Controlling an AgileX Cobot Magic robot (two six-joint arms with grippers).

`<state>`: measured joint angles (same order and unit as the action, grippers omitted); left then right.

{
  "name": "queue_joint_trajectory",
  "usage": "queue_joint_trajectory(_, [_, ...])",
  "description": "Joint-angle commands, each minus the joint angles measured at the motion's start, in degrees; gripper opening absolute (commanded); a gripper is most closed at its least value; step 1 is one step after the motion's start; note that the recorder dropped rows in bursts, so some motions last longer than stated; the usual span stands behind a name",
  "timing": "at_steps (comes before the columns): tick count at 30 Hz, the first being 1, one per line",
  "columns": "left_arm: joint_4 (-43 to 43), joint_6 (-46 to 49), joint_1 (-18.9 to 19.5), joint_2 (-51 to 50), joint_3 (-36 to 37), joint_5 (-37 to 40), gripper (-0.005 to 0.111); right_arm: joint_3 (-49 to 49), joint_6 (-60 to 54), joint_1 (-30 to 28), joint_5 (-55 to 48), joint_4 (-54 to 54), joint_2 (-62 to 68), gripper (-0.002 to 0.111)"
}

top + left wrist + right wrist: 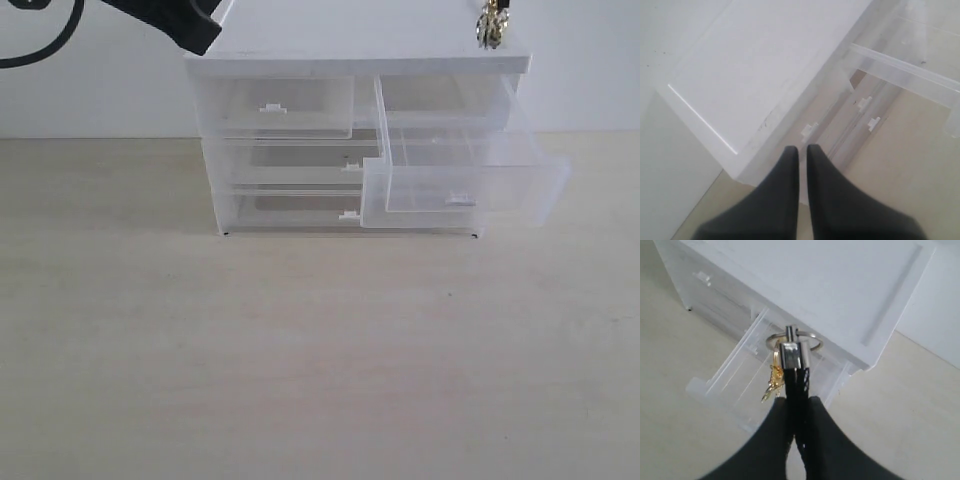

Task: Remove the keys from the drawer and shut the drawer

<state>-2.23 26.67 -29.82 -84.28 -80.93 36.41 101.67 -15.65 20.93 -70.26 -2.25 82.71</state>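
Held keys [790, 356] clear of open drawer [455, 190], clamped in right gripper [797, 401]; left gripper [802, 151] closed, empty. Likely needed next: parking keys, pushing drawer shut.

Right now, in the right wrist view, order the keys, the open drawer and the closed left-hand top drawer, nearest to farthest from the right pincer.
1. Keys, gripped in the right pincer.
2. Open drawer, beneath the hanging keys.
3. Closed left-hand top drawer, at the far end of the unit.
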Motion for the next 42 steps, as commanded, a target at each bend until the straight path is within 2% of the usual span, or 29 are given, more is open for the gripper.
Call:
queue_joint_trajectory(1, [-1.70, -0.67, 0.12, 0.58, -0.37, -1.05, 0.004, -5.07, 0.51, -0.36, 0.30, -1.58, -4.92, 0.000])
queue_joint_trajectory(15, [-1.70, -0.67, 0.12, -4.57, -0.37, -3.87, 0.004, -29.25, -4.34, -0.36, 0.44, -14.56, -10.82, 0.000])
queue_joint_trajectory(23, [-1.70, -0.67, 0.12, -7.66, -0.37, -6.44, 0.004, -43.46, -8.80, -0.36, 9.15, -19.79, -10.82, 0.000])
queue_joint_trajectory(34, [-1.70, -0.67, 0.12, -9.99, -0.37, -9.26, 0.004, -47.82, -9.97, -0.36, 12.13, -21.16, -10.72, 0.001])
queue_joint_trajectory(37, [-1.70, -0.67, 0.12, -10.47, -0.37, -9.39, 0.004, -47.82, -9.97, -0.36, 12.23, -21.16, -10.72, 0.013])
queue_joint_trajectory(41, [-1.70, -0.67, 0.12, -11.03, -0.37, -9.39, 0.004, -47.82, -9.86, -0.36, 12.63, -21.20, -10.72, 0.044])
queue_joint_trajectory(42, [-1.70, -0.67, 0.12, -11.08, -0.37, -9.39, 0.004, -47.82, -9.77, -0.36, 12.76, -21.20, -10.72, 0.048])
